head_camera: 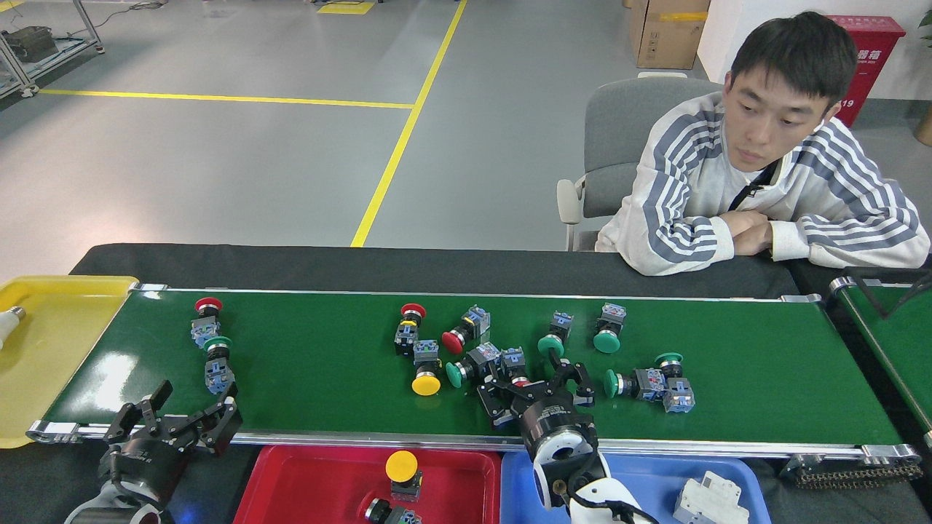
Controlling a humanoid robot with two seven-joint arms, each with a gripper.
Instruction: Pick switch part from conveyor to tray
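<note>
Right gripper (535,389) over a cluster of push-button switch parts on the conveyor (764,378), lower centre of frame.

Its jaws are closing around a red-capped switch part (518,377). Other switch parts lie nearby: a yellow-capped one (426,382) to the left, green-capped ones (551,342) above. The left gripper (178,418), lower left, hangs with jaws spread at the belt's near rail, holding nothing. The red tray (291,487) and the blue tray (655,484) sit along the bottom edge; a yellow tray (44,349) lies at far left. A person (764,182) sits at upper right.
</note>
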